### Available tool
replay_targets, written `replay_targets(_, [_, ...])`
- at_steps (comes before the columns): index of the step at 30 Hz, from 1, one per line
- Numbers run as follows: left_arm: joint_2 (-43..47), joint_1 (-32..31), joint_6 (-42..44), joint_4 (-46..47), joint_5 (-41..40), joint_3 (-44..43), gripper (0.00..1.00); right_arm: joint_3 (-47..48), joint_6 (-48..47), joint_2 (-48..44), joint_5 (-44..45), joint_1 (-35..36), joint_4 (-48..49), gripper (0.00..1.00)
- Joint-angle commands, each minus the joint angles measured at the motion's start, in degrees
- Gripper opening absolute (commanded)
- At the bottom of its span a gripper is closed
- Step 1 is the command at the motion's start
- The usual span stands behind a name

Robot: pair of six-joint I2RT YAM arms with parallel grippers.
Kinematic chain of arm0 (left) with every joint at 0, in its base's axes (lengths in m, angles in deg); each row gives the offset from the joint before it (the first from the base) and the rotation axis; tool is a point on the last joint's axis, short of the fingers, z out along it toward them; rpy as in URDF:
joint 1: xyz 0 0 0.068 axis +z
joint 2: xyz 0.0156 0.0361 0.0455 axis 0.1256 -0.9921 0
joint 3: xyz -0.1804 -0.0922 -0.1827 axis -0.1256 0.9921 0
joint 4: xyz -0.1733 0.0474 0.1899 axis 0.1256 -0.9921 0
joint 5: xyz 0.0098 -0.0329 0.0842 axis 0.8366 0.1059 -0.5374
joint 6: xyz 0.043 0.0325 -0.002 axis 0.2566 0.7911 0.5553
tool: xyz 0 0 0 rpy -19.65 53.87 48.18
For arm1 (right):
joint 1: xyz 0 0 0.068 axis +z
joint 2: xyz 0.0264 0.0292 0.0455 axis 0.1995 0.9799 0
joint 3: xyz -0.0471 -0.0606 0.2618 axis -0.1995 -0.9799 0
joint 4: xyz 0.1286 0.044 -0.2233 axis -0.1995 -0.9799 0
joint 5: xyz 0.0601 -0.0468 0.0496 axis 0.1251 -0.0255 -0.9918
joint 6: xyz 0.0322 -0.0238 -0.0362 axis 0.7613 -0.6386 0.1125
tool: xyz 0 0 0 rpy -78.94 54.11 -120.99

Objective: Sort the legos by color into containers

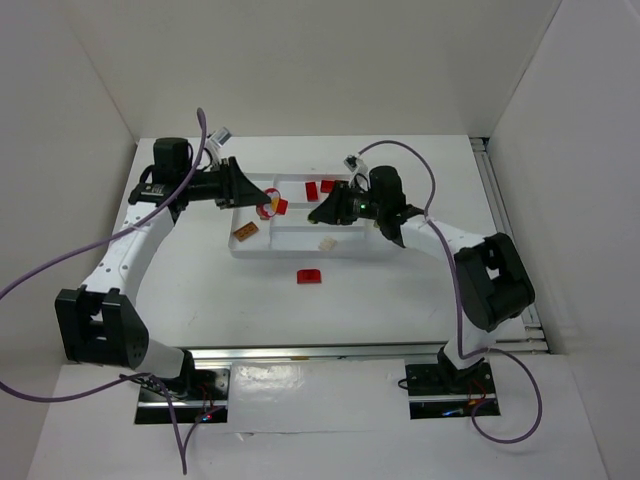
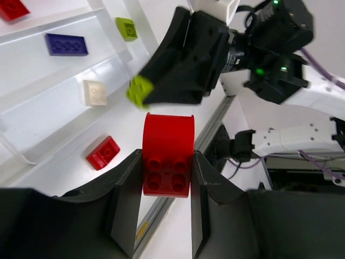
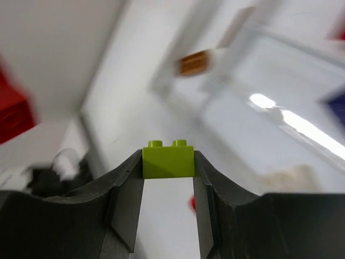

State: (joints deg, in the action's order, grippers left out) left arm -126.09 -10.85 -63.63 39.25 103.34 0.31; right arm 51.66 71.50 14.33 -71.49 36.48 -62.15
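White matte surface enclosed by plain white panels: back wall, left wall, right wall. Metal rail along near edge; second rail at right edge. Light even, diffuse; shadows soft, faint.

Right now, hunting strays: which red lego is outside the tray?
The red lego on the table by the tray; other reds are inside it or gripped.

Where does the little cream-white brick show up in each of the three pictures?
Top external: the cream-white brick lies in the white tray's long slot nearest the arms, right of middle.
Left wrist: left of centre, in a tray slot, below the blue brick.
Right wrist: a blurred pale shape at lower right.
Shared landmark: the white tray's raised dividers, seen in all three views.
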Motion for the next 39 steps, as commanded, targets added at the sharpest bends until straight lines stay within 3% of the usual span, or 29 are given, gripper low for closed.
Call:
replay_targets(1, [2.3,0.4,-0.3,0.3,-4.2,-1.3,0.0,5.2,-7.0,-3.9,37.9,-0.2,-23.1,0.11])
replay_targets(3, [2.8,-0.2,-0.3,-0.7,-7.6,-1.3,0.0,6.0,-6.3,-3.9,48.7,-0.7,-26.8,0.11])
replay_targets(5, [3.4,-1.0,0.5,-2.0,-9.6,-1.3,0.0,7.7,-6.9,-2.7,53.4,-1.8,-28.9,0.11])
replay_targets(17, [4.0,-4.3,2.7,-5.1,-15.8,-1.9,0.0,22.4,-7.4,11.1,63.5,-6.2,-32.1,0.14])
replay_targets(19, [4.0,-4.8,2.7,-5.1,-15.9,-1.9,0.0,23.5,-7.4,13.3,64.0,-6.8,-32.6,0.22])
replay_targets(20, [4.5,-4.8,2.7,-5.1,-15.9,-1.9,0.0,24.7,-7.9,13.9,63.1,-6.8,-32.6,0.41])
replay_targets(23, [4.5,-4.8,3.2,-5.6,-15.9,-1.9,0.0,25.2,-7.9,14.5,63.1,-6.8,-33.1,0.73])
replay_targets(24, [4.5,-5.3,3.2,-5.6,-16.4,-1.9,0.0,25.2,-7.9,14.5,63.1,-6.8,-33.1,0.78])
replay_targets(28, [4.5,-5.3,3.2,-5.6,-15.9,-1.9,0.0,22.3,-7.9,8.8,61.9,-6.8,-32.5,0.79])
replay_targets(31, [3.8,-5.3,4.3,-5.6,-11.6,-2.4,0.0,19.1,-9.3,2.4,55.8,-7.3,-30.5,0.75])
replay_targets(34, [2.7,-5.3,4.9,-4.3,-6.8,-2.4,0.0,13.3,-12.1,-5.4,35.1,-8.5,-23.0,0.74])
replay_targets(35, [2.7,-5.3,4.9,-4.3,-6.3,-2.4,0.0,12.5,-12.8,-7.3,20.8,-8.5,-19.8,0.75])
replay_targets(36, [2.7,-5.3,4.4,-2.1,-4.8,-2.4,0.0,12.5,-13.5,-7.3,14.2,-8.5,-19.0,0.83])
replay_targets(39, [3.2,-5.3,3.1,1.6,-2.2,-1.0,0.0,10.9,-10.0,-8.0,-5.2,-8.5,-11.0,0.9])
